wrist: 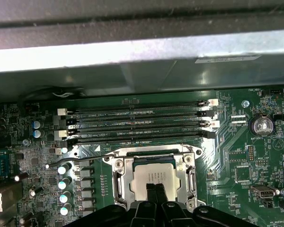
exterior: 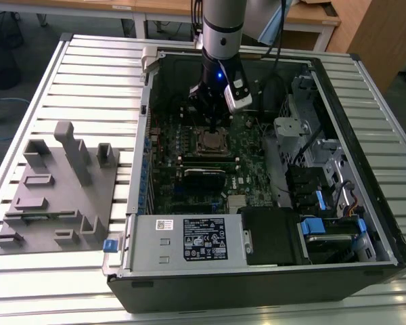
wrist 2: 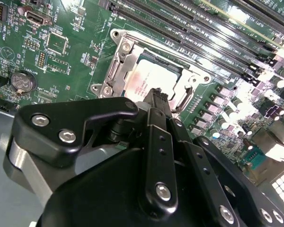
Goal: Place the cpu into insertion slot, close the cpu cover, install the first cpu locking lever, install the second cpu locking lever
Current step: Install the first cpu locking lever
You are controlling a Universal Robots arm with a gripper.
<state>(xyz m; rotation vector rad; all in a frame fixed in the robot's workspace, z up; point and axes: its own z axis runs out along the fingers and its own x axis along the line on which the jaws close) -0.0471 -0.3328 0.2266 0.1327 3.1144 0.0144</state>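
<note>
the square, dull-silver cpu (wrist: pixel 151 175) lies flat in its socket (wrist: pixel 191 182), framed by the silvery cpu cover (wrist: pixel 120 179); the claw (wrist: pixel 156 189) hangs just above, fingertips pressed together.

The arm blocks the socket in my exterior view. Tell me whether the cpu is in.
Observer: In the first wrist view the cpu is seated, and the cover lies flat around it.
Operator: Report the hand.
Observer: The same view has the hand shut, with its tips over the cpu's edge.
</note>
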